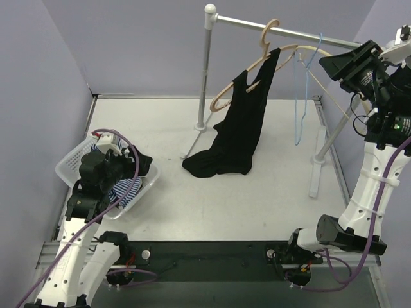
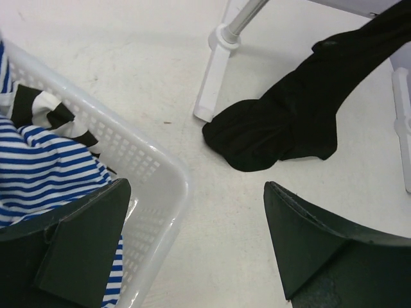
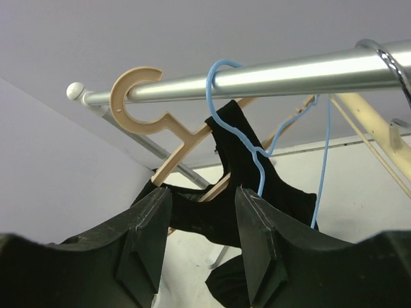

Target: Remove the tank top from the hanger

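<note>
- The black tank top [image 1: 241,128] hangs on the beige hanger [image 1: 265,40], which is hooked over the metal rail [image 1: 289,29] and is tilted, its left end lower.
- The long axis of the garment runs down from the hanger to the worktop [image 1: 257,205], where the hem lies in a small heap.
- The right tool [image 3: 202,212] is up at rail height, just beside the hanger's raised end. The tank top lies to the left of it and below it.
- Its jaws stand partly apart, and in the wrist view nothing is held between them. The strap and a thin blue hanger [image 1: 298,109] show behind the gap.
- The left tool [image 2: 196,189] is wide open and holds nothing. It hovers over a white basket [image 1: 67,170] with a striped garment [image 2: 45,167], well apart from the rail.
- So the right arm is clearly nearer. I judge that the strap must slide off the hanger's end.
- The worktop is pale and smooth, and plain lilac walls close it in.
</note>
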Motion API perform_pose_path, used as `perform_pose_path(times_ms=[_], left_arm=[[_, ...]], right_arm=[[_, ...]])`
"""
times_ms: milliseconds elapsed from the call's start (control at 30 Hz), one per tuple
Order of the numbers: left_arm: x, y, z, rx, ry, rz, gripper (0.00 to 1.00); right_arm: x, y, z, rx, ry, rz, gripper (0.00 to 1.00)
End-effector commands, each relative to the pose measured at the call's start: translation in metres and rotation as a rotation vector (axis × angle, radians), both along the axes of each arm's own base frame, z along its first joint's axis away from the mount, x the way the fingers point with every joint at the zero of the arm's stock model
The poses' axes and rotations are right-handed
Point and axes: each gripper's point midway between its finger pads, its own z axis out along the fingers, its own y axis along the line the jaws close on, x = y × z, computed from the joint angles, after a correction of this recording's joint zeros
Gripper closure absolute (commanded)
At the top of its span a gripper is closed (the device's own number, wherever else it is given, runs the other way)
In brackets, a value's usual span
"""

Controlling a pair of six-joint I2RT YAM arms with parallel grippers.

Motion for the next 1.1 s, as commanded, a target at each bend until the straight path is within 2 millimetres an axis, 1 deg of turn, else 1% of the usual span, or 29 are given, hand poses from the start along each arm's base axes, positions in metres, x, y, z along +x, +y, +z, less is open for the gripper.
perform_pose_path(times_ms=[0, 33, 100, 133, 167, 200, 233, 267, 300, 333, 367, 400, 467, 500, 567, 600, 633, 667, 700, 733, 767, 800, 933, 1000, 1033, 1067], left_arm=[[0.003, -0.021, 0.024, 0.002, -0.142, -0.114, 0.05], [0.002, -0.029, 0.028, -0.005, -0.167, -0.150, 0.05], [-0.001, -0.037, 0.023, -0.008, -0.168, -0.201, 0.05], [-0.005, -0.046, 0.024, -0.006, -0.181, -0.254, 0.05], [-0.005, -0.049, 0.019, -0.001, -0.173, -0.275, 0.05], [-0.007, -0.052, 0.015, 0.016, -0.177, -0.301, 0.05], [-0.009, -0.056, 0.011, 0.020, -0.171, -0.326, 0.05], [-0.011, -0.058, 0.010, 0.025, -0.177, -0.342, 0.05], [-0.012, -0.059, 0.005, 0.029, -0.176, -0.357, 0.05], [-0.015, -0.062, 0.006, 0.024, -0.183, -0.375, 0.05], [-0.019, -0.066, 0.008, 0.013, -0.190, -0.405, 0.05], [-0.020, -0.068, 0.010, 0.003, -0.197, -0.410, 0.05], [-0.021, -0.065, 0.014, 0.005, -0.217, -0.397, 0.05], [-0.021, -0.063, 0.014, 0.012, -0.220, -0.383, 0.05], [-0.020, -0.057, 0.017, 0.024, -0.235, -0.349, 0.05], [-0.020, -0.055, 0.017, 0.029, -0.237, -0.336, 0.05], [-0.020, -0.053, 0.018, 0.034, -0.241, -0.328, 0.05], [-0.020, -0.051, 0.019, 0.040, -0.246, -0.318, 0.05], [-0.019, -0.048, 0.018, 0.048, -0.241, -0.300, 0.05], [-0.018, -0.045, 0.019, 0.052, -0.243, -0.287, 0.05], [-0.019, -0.043, 0.021, 0.056, -0.250, -0.275, 0.05], [-0.018, -0.039, 0.021, 0.064, -0.253, -0.251, 0.05], [-0.020, -0.031, 0.027, 0.079, -0.279, -0.208, 0.05], [-0.021, -0.030, 0.027, 0.079, -0.285, -0.205, 0.05], [-0.020, -0.030, 0.027, 0.079, -0.285, -0.203, 0.04], [-0.020, -0.030, 0.027, 0.079, -0.287, -0.203, 0.05]], right_arm=[[-0.016, 0.006, 0.015, -0.045, -0.045, -0.069, 0.55], [-0.019, 0.018, 0.017, -0.054, -0.056, -0.057, 0.55], [-0.021, 0.029, 0.019, -0.093, -0.076, -0.046, 0.55], [-0.021, 0.035, 0.019, -0.108, -0.084, -0.037, 0.55], [-0.023, 0.050, 0.021, -0.122, -0.098, -0.011, 0.55], [-0.022, 0.057, 0.025, -0.144, -0.125, 0.003, 0.55], [-0.019, 0.058, 0.024, -0.157, -0.131, 0.004, 0.55], [-0.021, 0.077, 0.025, -0.165, -0.149, 0.062, 0.54], [-0.018, 0.083, 0.031, -0.174, -0.191, 0.077, 0.53], [-0.012, 0.089, 0.024, -0.193, -0.196, 0.098, 0.52], [-0.010, 0.094, 0.024, -0.197, -0.215, 0.111, 0.51], [-0.006, 0.097, 0.032, -0.196, -0.260, 0.117, 0.51], [0.007, 0.102, 0.032, -0.211, -0.291, 0.122, 0.51], [0.017, 0.106, 0.027, -0.222, -0.286, 0.118, 0.53], [0.030, 0.109, 0.022, -0.277, -0.302, 0.107, 0.55], [0.041, 0.112, 0.014, -0.294, -0.285, 0.097, 0.55], [0.047, 0.113, 0.010, -0.315, -0.282, 0.095, 0.55], [0.051, 0.113, 0.010, -0.339, -0.292, 0.090, 0.55], [0.059, 0.115, 0.005, -0.346, -0.281, 0.087, 0.53], [0.064, 0.115, 0.004, -0.349, -0.281, 0.081, 0.53], [0.067, 0.116, 0.008, -0.348, -0.298, 0.080, 0.52], [0.074, 0.117, 0.004, -0.350, -0.295, 0.083, 0.50], [0.089, 0.119, 0.000, -0.350, -0.299, 0.071, 0.48], [0.097, 0.119, -0.005, -0.364, -0.300, 0.066, 0.47], [0.099, 0.119, -0.004, -0.364, -0.312, 0.063, 0.47], [0.104, 0.119, -0.010, -0.370, -0.301, 0.066, 0.47]])
